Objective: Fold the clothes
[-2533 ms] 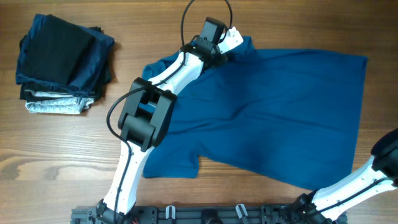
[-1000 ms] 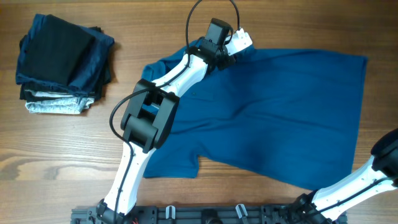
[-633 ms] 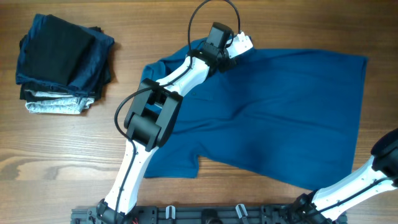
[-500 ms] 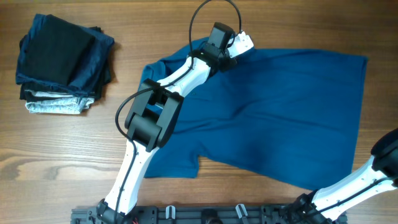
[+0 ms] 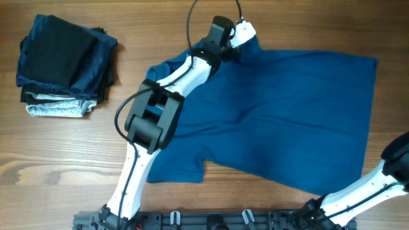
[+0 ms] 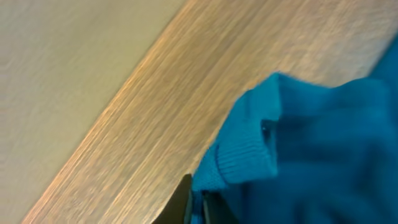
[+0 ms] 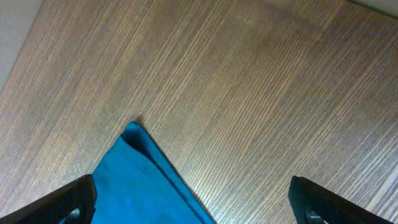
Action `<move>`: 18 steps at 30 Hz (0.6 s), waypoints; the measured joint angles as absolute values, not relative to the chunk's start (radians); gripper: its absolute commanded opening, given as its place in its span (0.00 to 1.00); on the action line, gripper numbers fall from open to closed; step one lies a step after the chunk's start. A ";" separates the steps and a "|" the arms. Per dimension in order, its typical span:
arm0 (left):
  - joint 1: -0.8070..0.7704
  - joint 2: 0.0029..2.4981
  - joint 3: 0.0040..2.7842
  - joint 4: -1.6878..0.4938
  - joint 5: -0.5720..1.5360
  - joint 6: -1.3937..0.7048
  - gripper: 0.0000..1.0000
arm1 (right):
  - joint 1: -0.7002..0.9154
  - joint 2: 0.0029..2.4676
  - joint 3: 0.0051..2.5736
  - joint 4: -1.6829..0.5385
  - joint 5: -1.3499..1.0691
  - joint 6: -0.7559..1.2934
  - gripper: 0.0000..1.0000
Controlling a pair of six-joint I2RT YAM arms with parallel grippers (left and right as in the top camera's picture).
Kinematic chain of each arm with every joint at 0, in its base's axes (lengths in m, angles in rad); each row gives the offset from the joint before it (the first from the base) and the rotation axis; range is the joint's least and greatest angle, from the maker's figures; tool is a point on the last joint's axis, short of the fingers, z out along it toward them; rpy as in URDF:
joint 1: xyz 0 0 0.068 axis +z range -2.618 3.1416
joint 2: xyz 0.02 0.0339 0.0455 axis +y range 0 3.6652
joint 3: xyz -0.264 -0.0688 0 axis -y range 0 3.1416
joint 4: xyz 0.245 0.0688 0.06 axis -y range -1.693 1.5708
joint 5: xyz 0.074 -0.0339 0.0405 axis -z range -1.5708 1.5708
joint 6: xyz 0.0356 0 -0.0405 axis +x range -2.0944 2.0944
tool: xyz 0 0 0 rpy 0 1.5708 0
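Found shirt [image 5: 287,121] spread open across table [image 5: 77,153], centre to right, wrinkled, with no fold made. Found left gripper [image 5: 245,30] at far edge, clamped shut on sleeve end of shirt, with fabric running into jaws in wrist view. Found right gripper [image 7: 191,186] spread wide, holding nothing, above a corner of shirt. Judged hold narrow and liable to slip on lifting soft knit. Judged one-sided pull likely to drag and bunch cloth, given unheld right side. Judged stack [image 5: 64,64] well apart, with no fouling expected. Counted one shirt, one stack of folded garments (layers not told exactly) and two grippers.
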State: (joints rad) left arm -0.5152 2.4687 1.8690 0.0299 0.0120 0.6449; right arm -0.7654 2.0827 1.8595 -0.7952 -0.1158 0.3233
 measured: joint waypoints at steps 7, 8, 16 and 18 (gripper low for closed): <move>-0.454 2.469 1.869 0.059 0.073 0.629 0.11 | -0.765 2.083 1.860 -0.796 -0.116 0.323 1.00; -0.450 2.469 1.869 0.070 0.077 0.622 0.12 | -0.765 2.083 1.860 -0.796 -0.116 0.323 1.00; -0.450 2.464 1.871 0.023 0.083 0.553 0.67 | -0.765 2.083 1.860 -0.796 -0.116 0.323 1.00; -0.463 2.441 1.871 -0.085 0.076 0.534 0.87 | -0.765 2.083 1.860 -0.795 -0.116 0.323 1.00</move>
State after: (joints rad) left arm -0.4625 2.4409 1.8706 -0.0849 0.0761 0.5339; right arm -0.7654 2.0827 1.8595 -0.7952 -0.1158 0.3233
